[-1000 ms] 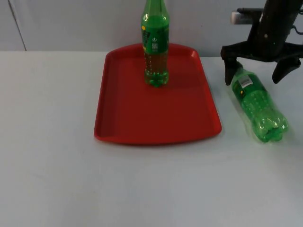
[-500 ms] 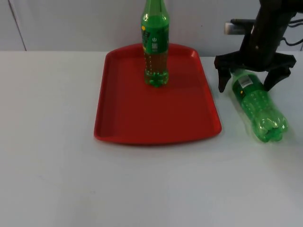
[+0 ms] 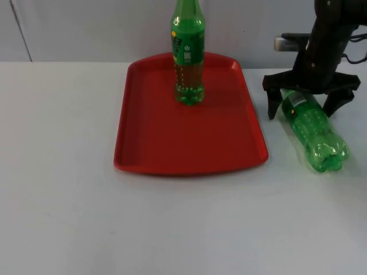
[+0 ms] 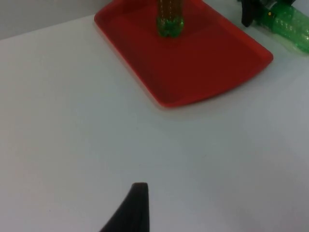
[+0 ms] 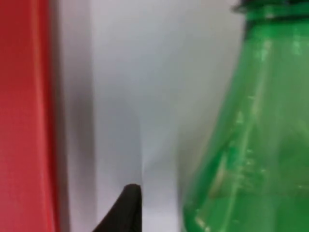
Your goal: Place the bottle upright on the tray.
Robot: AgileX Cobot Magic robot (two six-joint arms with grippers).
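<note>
With wide-open right gripper [image 3: 303,107] straddling lying green plastic bottle [image 3: 314,132] beside red tray [image 3: 149,154], centre then close; left gripper's spread wide.

white table top [image 3: 69,217], matte, evenly lit, soft shadows; grey partition wall [image 3: 86,28] along far edge, one vertical seam at its left

Fixed top view over the tray [image 3: 172,143], shared with both wrist views.
</note>
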